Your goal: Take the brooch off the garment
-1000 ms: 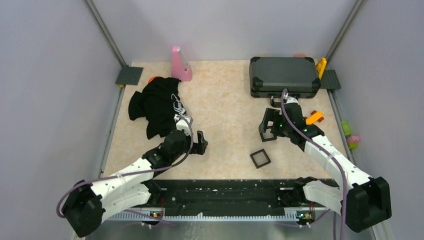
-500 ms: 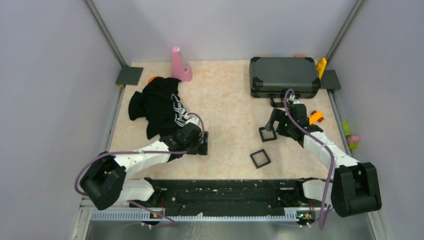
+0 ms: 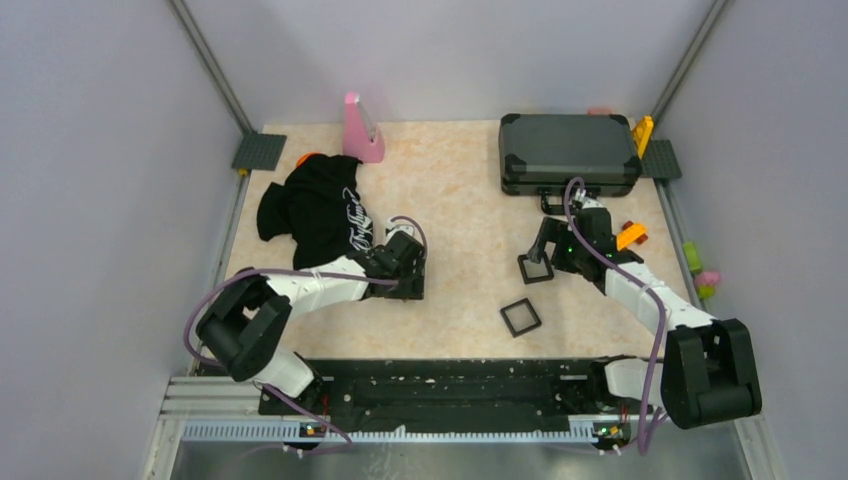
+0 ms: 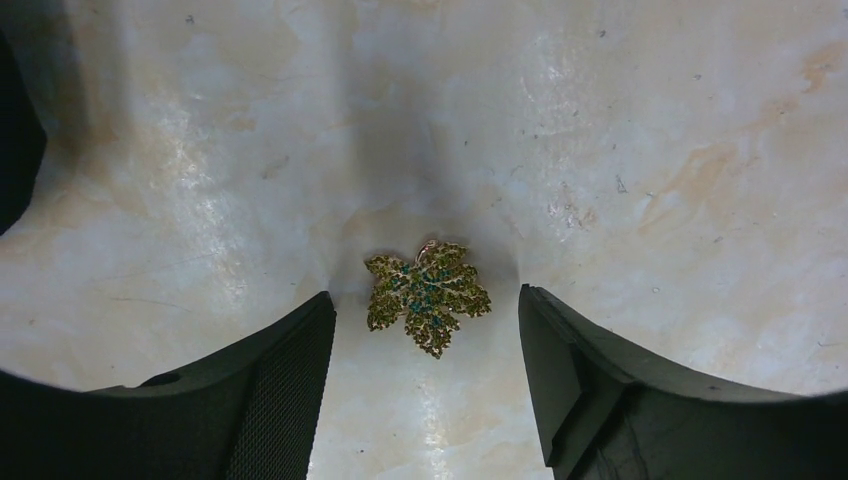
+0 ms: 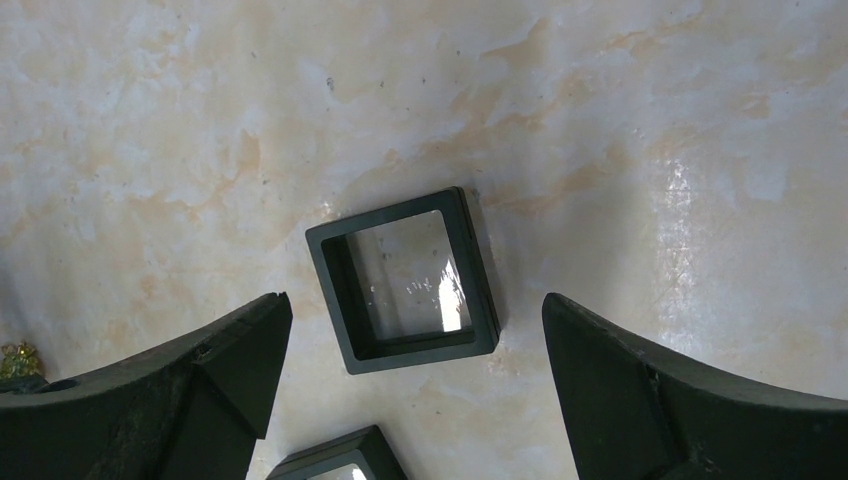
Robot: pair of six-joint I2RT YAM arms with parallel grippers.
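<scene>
On the table (image 3: 460, 200), top view: shirt (image 3: 315, 210) lies crumpled at far left, white lettering up. Left gripper (image 3: 405, 272) is low on the tabletop, just right of the shirt's near edge and off the cloth. Right gripper (image 3: 541, 254) is on the right side, over a small black frame (image 3: 535, 268). Second frame (image 3: 521, 317) lies nearer the bases, apart from both grippers. Dark case (image 3: 568, 150) is at far right with its lid down. Pink block (image 3: 360, 130) stands at the far edge, and an orange bit (image 3: 628, 237) lies beside the right arm.

Left wrist view: brooch (image 4: 428, 295) lies flat on bare tabletop, off the shirt. It's leaf-shaped, gold with green stones. It sits between the two fingers (image 4: 275, 385), near their tips, touching neither. Jaws apart, nothing gripped. There's a dark edge at upper left; can't tell what it is.

Right wrist view: jaws spread wide, holding nothing. The frame lies flat between the fingers, not touching either, with a clear window in its middle. A corner of the second frame shows at the bottom edge. A gold speck (image 5: 14, 360) shows at the left edge, half behind a finger, too small to identify.
</scene>
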